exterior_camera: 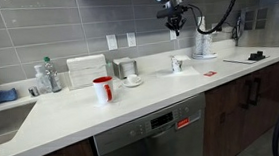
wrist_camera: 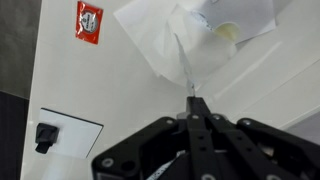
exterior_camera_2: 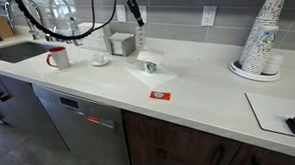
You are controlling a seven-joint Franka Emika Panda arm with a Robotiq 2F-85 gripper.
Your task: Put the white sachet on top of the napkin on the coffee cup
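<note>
One white sachet (wrist_camera: pixel 185 68) clamped edge-on in my hand (wrist_camera: pixel 195 103), high above napkin (wrist_camera: pixel 160 45) draped over coffee cup (exterior_camera: pixel 177 63) on table (exterior_camera: pixel 132 104).

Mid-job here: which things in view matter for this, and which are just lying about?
Job: gripper, white sachet (apparently the thin sliver pinched in it), napkin, coffee cup.
Lying about: red mug, red packet, stacked paper cups.
</note>
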